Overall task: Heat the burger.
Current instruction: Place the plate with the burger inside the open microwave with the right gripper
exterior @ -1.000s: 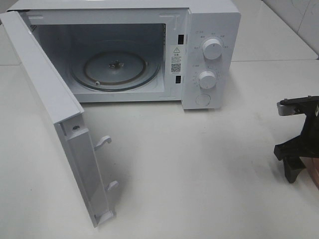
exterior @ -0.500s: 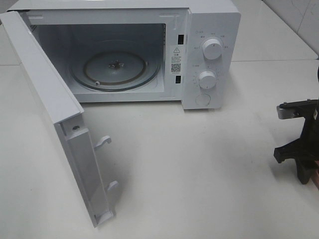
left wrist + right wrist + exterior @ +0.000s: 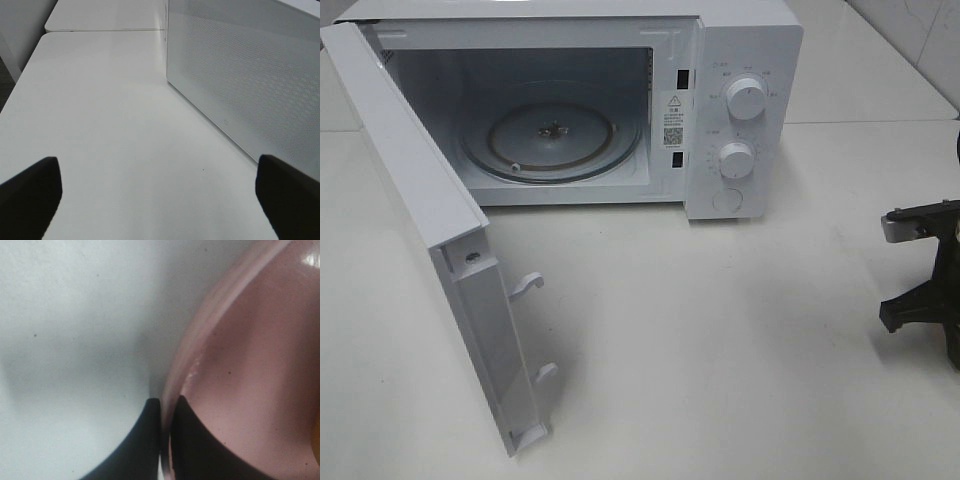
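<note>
Little of the burger can be made out: only a thin golden-orange sliver (image 3: 317, 440) at the very edge of the right wrist view, over the inside of the pink plate (image 3: 240, 365), and whether that sliver is the bun cannot be told for certain. The plate is glossy, with a raised rim, and rests on the white counter (image 3: 720, 330) at the far right, out of the exterior view. The right gripper (image 3: 161, 432) is clamped narrow on that rim, one black fingertip on the outside and the other inside the plate; in the high view its dark body hangs low over the counter at the right edge, well apart from the microwave (image 3: 750, 40). The left gripper (image 3: 160, 200) is spread wide and holds nothing, low over bare counter with a dotted white panel of the microwave just beside it. The microwave door (image 3: 410, 190) stands swung fully out toward the left, the glass turntable (image 3: 552, 130) lies bare inside, and a broad stretch of open counter lies between the cavity and the right gripper.
</note>
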Robot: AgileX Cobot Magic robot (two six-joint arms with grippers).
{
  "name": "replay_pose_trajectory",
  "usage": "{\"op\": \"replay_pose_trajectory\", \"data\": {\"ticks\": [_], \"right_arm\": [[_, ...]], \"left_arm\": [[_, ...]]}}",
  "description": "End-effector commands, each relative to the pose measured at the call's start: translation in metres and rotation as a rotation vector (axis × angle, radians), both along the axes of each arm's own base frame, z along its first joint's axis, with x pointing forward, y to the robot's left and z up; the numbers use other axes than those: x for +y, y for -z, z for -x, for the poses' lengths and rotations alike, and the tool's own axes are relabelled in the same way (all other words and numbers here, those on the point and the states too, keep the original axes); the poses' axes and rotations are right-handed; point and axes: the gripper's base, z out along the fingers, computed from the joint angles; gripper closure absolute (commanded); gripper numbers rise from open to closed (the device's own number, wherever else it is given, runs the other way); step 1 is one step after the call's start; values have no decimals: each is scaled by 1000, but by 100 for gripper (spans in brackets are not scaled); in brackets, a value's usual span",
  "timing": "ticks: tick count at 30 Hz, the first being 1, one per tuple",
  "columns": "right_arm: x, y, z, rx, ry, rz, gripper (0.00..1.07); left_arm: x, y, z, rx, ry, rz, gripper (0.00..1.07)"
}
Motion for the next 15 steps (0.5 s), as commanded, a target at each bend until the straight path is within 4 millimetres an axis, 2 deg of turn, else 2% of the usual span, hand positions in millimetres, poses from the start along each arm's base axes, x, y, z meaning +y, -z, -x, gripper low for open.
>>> {"op": "replay_pose_trajectory", "data": {"ticks": [1, 15], "right_arm": [[4, 2, 4, 33, -10, 14, 107], [29, 0, 11, 53, -93, 170, 107]], "left_arm": [[-1, 0, 2, -23, -1, 12, 9], [-1, 0, 2, -23, -1, 12, 9]]}}
